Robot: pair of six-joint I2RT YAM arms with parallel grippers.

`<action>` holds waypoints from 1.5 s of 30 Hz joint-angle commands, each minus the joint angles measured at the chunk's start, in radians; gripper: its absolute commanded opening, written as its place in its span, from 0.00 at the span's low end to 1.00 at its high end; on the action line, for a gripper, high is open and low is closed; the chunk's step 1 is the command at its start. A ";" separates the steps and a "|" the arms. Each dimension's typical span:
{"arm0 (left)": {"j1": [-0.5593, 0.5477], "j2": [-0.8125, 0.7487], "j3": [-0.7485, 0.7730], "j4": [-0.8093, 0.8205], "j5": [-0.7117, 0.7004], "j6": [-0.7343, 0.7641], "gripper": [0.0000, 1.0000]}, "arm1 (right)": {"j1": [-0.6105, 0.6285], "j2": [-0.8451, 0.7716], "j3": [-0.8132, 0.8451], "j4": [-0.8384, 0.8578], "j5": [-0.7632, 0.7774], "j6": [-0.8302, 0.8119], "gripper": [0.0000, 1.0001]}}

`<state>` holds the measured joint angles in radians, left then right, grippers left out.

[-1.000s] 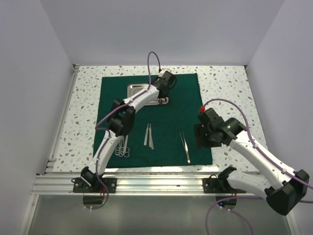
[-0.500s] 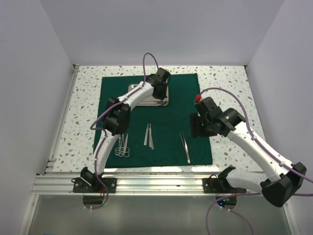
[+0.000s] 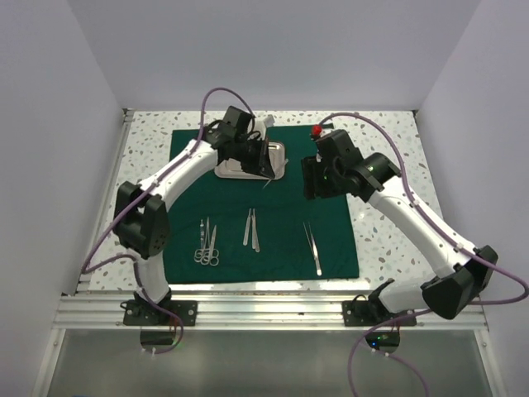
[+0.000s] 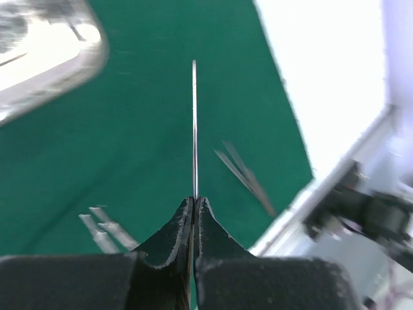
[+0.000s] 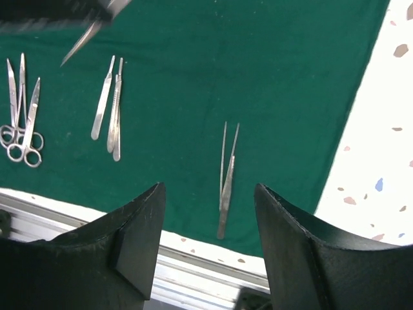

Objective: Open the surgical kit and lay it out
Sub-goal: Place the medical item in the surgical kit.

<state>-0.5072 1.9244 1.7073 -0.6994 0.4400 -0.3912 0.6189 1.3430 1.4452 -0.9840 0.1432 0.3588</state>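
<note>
The dark green cloth (image 3: 281,217) lies spread flat on the table. The steel tray (image 3: 279,153) sits at its far middle. My left gripper (image 3: 263,169) hovers over the tray's near edge, shut on a slim silver instrument (image 4: 194,129) that points out past the fingertips. On the cloth lie the scissors (image 3: 207,246), three slim instruments (image 3: 250,229) side by side, and the tweezers (image 3: 312,246). My right gripper (image 3: 311,177) hangs open above the cloth's right part, holding nothing. The right wrist view shows the tweezers (image 5: 227,174) between the fingers, far below them.
Speckled tabletop (image 3: 388,157) shows to the right of and behind the cloth. An aluminium rail (image 3: 264,306) runs along the near edge. White walls enclose the left, right and back sides.
My left gripper has shut on a slim instrument at the tray and its arm has swung out to the left. My right arm has moved toward the far side, staying open.
</note>
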 commanded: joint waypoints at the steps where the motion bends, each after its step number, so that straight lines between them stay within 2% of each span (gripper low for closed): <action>1: -0.007 -0.135 -0.095 0.139 0.221 -0.078 0.00 | -0.013 0.039 -0.002 0.067 -0.005 0.080 0.60; 3: -0.008 -0.189 -0.185 0.264 0.287 -0.178 0.00 | -0.030 0.047 -0.028 0.102 -0.065 0.190 0.58; 5: -0.011 -0.257 -0.276 0.345 0.318 -0.265 0.00 | -0.050 0.015 -0.071 0.232 -0.140 0.304 0.56; 6: -0.014 -0.275 -0.299 0.398 0.321 -0.284 0.00 | -0.059 -0.004 -0.127 0.357 -0.209 0.340 0.56; 11: -0.025 -0.375 -0.426 0.501 0.327 -0.383 0.00 | -0.116 -0.070 -0.242 0.576 -0.319 0.564 0.56; 14: -0.027 -0.413 -0.463 0.564 0.336 -0.414 0.00 | -0.134 -0.059 -0.289 0.665 -0.381 0.630 0.56; 18: -0.028 -0.424 -0.474 0.567 0.339 -0.422 0.00 | -0.134 -0.054 -0.336 0.763 -0.413 0.689 0.56; 22: -0.030 -0.436 -0.480 0.600 0.347 -0.448 0.00 | -0.134 -0.033 -0.339 0.766 -0.425 0.704 0.55; 23: -0.031 -0.436 -0.480 0.604 0.347 -0.448 0.00 | -0.134 -0.031 -0.342 0.769 -0.427 0.706 0.49; 25: -0.031 -0.435 -0.480 0.600 0.347 -0.445 0.00 | -0.133 -0.025 -0.353 0.786 -0.429 0.716 0.26; 26: -0.031 -0.433 -0.482 0.594 0.344 -0.440 0.00 | -0.134 -0.024 -0.355 0.786 -0.429 0.717 0.00; 31: -0.031 -0.421 -0.451 0.526 0.300 -0.378 0.02 | -0.134 -0.031 -0.321 0.673 -0.381 0.646 0.00; 32: -0.031 -0.413 -0.425 0.423 0.275 -0.342 0.15 | -0.140 -0.028 -0.307 0.630 -0.364 0.616 0.00; 33: -0.031 -0.391 -0.390 0.349 0.241 -0.300 0.23 | -0.142 -0.022 -0.269 0.573 -0.344 0.580 0.00; 34: -0.028 -0.377 -0.305 0.263 0.124 -0.206 0.30 | -0.143 0.001 -0.246 0.441 -0.299 0.493 0.00; 35: -0.024 -0.360 -0.261 0.094 0.052 -0.166 0.41 | -0.146 0.019 -0.226 0.367 -0.275 0.452 0.00; 37: 0.001 -0.315 -0.174 -0.036 -0.138 -0.092 0.47 | -0.146 0.048 -0.212 0.201 -0.228 0.360 0.00; 38: 0.012 -0.308 -0.164 -0.107 -0.186 -0.078 0.52 | -0.148 0.071 -0.221 0.164 -0.223 0.336 0.00; 40: 0.047 -0.297 -0.160 -0.143 -0.300 -0.040 0.54 | -0.148 0.084 -0.279 0.122 -0.223 0.301 0.00; 45: 0.104 -0.289 -0.155 -0.184 -0.402 -0.014 0.54 | -0.137 0.093 -0.423 0.110 -0.209 0.264 0.00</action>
<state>-0.4301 1.6230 1.5200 -0.7734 0.1867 -0.4789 0.4728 1.4288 1.0763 -0.7692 -0.1085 0.7036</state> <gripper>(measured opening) 0.543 0.054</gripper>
